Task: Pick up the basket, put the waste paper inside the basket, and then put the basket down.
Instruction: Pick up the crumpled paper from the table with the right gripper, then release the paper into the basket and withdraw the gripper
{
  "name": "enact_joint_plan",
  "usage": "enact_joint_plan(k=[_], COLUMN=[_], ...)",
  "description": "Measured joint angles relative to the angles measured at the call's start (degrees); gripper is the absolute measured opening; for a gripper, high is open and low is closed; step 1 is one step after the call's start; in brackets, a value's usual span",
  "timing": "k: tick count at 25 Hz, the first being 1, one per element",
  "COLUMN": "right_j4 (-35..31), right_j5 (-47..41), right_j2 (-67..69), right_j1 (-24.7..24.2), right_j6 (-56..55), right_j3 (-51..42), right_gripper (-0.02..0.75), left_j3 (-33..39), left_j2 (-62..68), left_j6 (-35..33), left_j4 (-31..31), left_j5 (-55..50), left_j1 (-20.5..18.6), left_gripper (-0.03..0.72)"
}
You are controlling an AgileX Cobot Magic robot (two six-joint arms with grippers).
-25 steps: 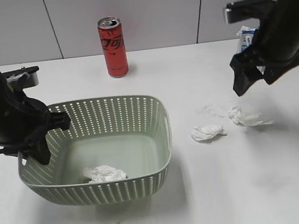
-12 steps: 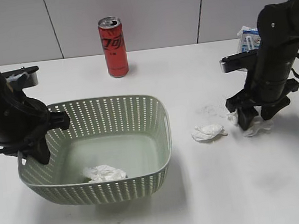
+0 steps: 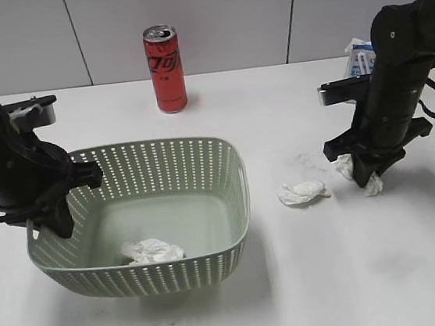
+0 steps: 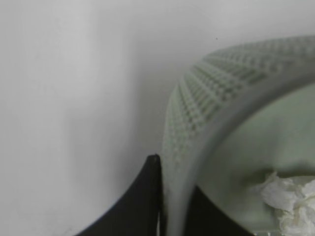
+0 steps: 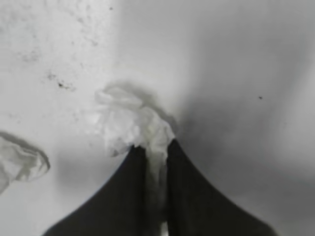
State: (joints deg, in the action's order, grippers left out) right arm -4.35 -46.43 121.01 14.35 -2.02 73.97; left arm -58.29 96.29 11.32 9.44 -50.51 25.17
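Note:
The pale green basket [image 3: 168, 208] is held at its left rim by my left gripper [image 3: 47, 218], which is shut on the wall [image 4: 179, 172]. One wad of waste paper [image 3: 153, 251] lies inside it, also visible in the left wrist view [image 4: 290, 196]. My right gripper [image 3: 368, 177] is down at the table, shut on a second wad [image 3: 372, 185], pinched between the fingers in the right wrist view [image 5: 133, 125]. A third wad [image 3: 302, 192] lies on the table between basket and right gripper; it also shows in the right wrist view [image 5: 19, 160].
A red drink can [image 3: 163, 68] stands at the back behind the basket. A blue-and-white carton [image 3: 359, 56] sits at the back right, partly behind my right arm. The white table [image 3: 309, 278] extends in front.
My right arm came down from above the table onto the right-hand wad and shut on it; the wad is now bunched up. The left arm and basket have not moved.

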Motion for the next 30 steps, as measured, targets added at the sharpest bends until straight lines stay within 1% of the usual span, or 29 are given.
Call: enact_joint_plan(k=[1,2,6,9,10,13,15,17,20,21,22,23,26,27,28,30], right_j4=[-0.4,-0.5,-0.9,-2.9,-4.2,-8.7,-12.0,-15.4,-17.9,-18.3,-18.6,-18.7,-18.3,-17.0,-14.9,-10.2], right_j5=[0.1,0.2,0.7,1.6,2.6,6.5,10.4,13.2,14.5,14.5,14.3,13.7,10.7,9.7,8.5,5.7], right_j2=[-0.1,-0.3,-2.4,-9.1,-11.7,-20.7,-24.6,-26.3,-25.1,-24.2,-22.9,-21.6,-18.8,-18.5,-18.5,-18.7], right_j1=[0.0,0.0,0.3,2.8,4.2,10.9,16.6,21.7,27.8,29.3,30.2,30.6,30.9,30.6,30.2,28.6], right_j6=[0.0,0.0,1.5,5.8,7.6,13.8,19.3,25.0,27.9,28.2,28.4,28.4,27.1,25.5,22.9,17.0], right_j3=[0.0,0.0,-0.7,-0.7,-0.7,-0.6,-0.5,-0.5,-0.5,-0.5,-0.5,-0.4,0.9,1.8,2.8,6.3], right_gripper=[0.066,0.038,0.029,0.027,0.026,0.026,0.026,0.026,0.030,0.052,0.093,0.174,0.488,0.565,0.599,0.605], left_j3=[0.0,0.0,0.0,0.0,0.0,0.0,0.0,0.0,0.0,0.0,0.0,0.0,0.0,0.0,0.0,0.0], left_j2=[0.0,0.0,0.0,0.0,0.0,0.0,0.0,0.0,0.0,0.0,0.0,0.0,0.0,0.0,0.0,0.0], left_j6=[0.0,0.0,0.0,0.0,0.0,0.0,0.0,0.0,0.0,0.0,0.0,0.0,0.0,0.0,0.0,0.0], left_j4=[0.0,0.0,0.0,0.0,0.0,0.0,0.0,0.1,0.1,0.1,0.1,0.1,0.1,0.1,0.1,0.0], left_j5=[0.0,0.0,0.0,0.0,0.0,0.0,-0.1,-0.1,-0.1,-0.1,-0.2,-0.2,-0.2,-0.2,-0.3,-0.6], left_j1=[0.0,0.0,0.0,0.0,0.0,0.0,0.0,0.0,0.0,0.0,0.0,0.0,0.0,0.0,0.0,0.0], left_gripper=[0.006,0.006,0.006,0.006,0.006,0.006,0.006,0.006,0.006,0.006,0.006,0.006,0.006,0.006,0.006,0.006])
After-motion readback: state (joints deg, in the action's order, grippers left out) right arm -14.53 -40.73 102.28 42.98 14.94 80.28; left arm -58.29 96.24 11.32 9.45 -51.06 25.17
